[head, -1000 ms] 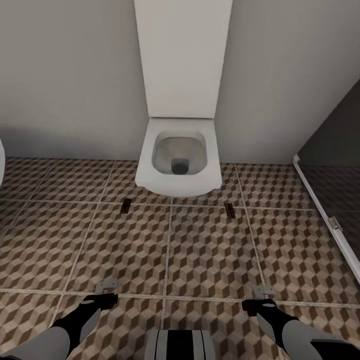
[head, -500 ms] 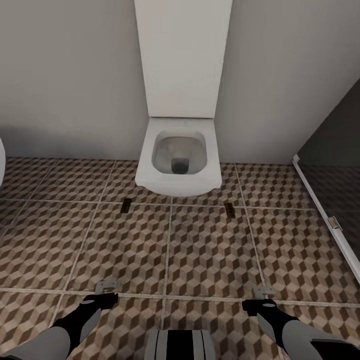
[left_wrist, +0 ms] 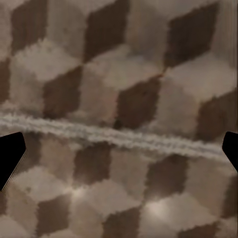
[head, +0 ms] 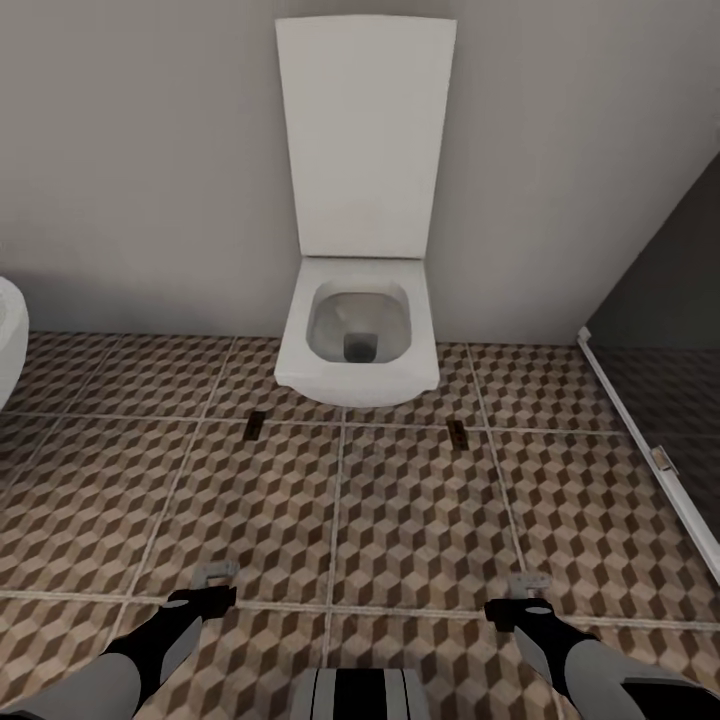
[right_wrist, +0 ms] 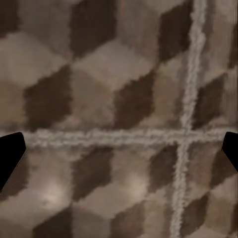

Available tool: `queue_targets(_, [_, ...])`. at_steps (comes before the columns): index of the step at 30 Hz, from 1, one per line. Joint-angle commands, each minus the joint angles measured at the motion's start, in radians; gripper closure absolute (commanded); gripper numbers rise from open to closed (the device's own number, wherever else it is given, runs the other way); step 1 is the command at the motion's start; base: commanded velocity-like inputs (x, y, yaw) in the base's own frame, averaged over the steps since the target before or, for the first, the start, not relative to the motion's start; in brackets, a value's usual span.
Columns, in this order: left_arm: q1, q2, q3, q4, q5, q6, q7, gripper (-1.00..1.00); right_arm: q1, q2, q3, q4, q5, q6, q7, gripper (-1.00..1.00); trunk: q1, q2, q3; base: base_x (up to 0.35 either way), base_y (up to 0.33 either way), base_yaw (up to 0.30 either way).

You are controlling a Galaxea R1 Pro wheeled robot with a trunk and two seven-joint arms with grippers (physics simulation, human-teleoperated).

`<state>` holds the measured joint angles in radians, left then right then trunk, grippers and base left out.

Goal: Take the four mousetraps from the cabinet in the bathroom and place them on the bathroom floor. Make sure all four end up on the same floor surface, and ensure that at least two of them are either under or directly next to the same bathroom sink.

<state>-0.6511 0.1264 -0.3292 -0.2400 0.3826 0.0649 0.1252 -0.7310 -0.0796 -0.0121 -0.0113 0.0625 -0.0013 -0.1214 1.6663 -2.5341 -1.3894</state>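
The bathroom floor (head: 420, 520) of brown, beige and white cube tiles spreads in front of me. Two small dark flat rectangles lie on it, one (head: 255, 425) at each side (head: 457, 432) of the toilet's front; they are too small to tell whether they are mousetraps. The cabinet is out of view, and only the edge of the sink shows at the far left. My left gripper (head: 215, 576) hangs low over the tiles at the near left, and my right gripper (head: 529, 584) at the near right. Both are open and hold nothing. Each wrist view shows dark fingertips (left_wrist: 10, 156) (right_wrist: 10, 156) wide apart over bare tile.
A white toilet (head: 358, 340) with its lid raised stands against the grey wall straight ahead. A rounded white sink edge (head: 8, 335) shows at the far left. A dark glass enclosure with a white sill (head: 640, 440) borders the floor on the right.
The whole head picture has shifted: the toilet sits lower and smaller, with the lid's top edge now in frame, so the camera has moved. Both grippers hold the same pose.
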Motion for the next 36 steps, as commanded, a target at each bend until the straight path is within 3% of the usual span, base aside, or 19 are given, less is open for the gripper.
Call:
queue_targets(1, [0.0, 0.001, -0.008, -0.003, 0.008, 0.006, 0.006, -1.0, 0.0, 0.0, -0.002, 0.0, 0.007, 0.0, -0.003, -1.0, -0.001, 0.0, 0.003, 0.0, 0.0, 0.0])
queue_targets(12, [0.0, 0.001, -0.008, -0.004, 0.007, 0.002, 0.007, -1.0, 0.0, 0.0, -0.002, 0.0, 0.007, 0.0, -0.003, -1.0, -0.006, 0.003, 0.046, 0.0, 0.0, 0.0])
queue_targets(23, [0.001, 0.001, -0.008, -0.006, 0.007, -0.002, 0.008, -1.0, -0.001, 0.0, -0.002, 0.001, 0.007, 0.001, -0.003, -1.0, -0.006, 0.003, 0.046, 0.0, 0.0, 0.0])
queue_targets(36, [0.001, 0.001, -0.007, -0.006, 0.008, 0.003, 0.005, -1.0, -0.001, 0.0, -0.001, 0.0, 0.008, 0.003, -0.002, -1.0, -0.011, 0.006, 0.096, 0.0, 0.0, 0.0])
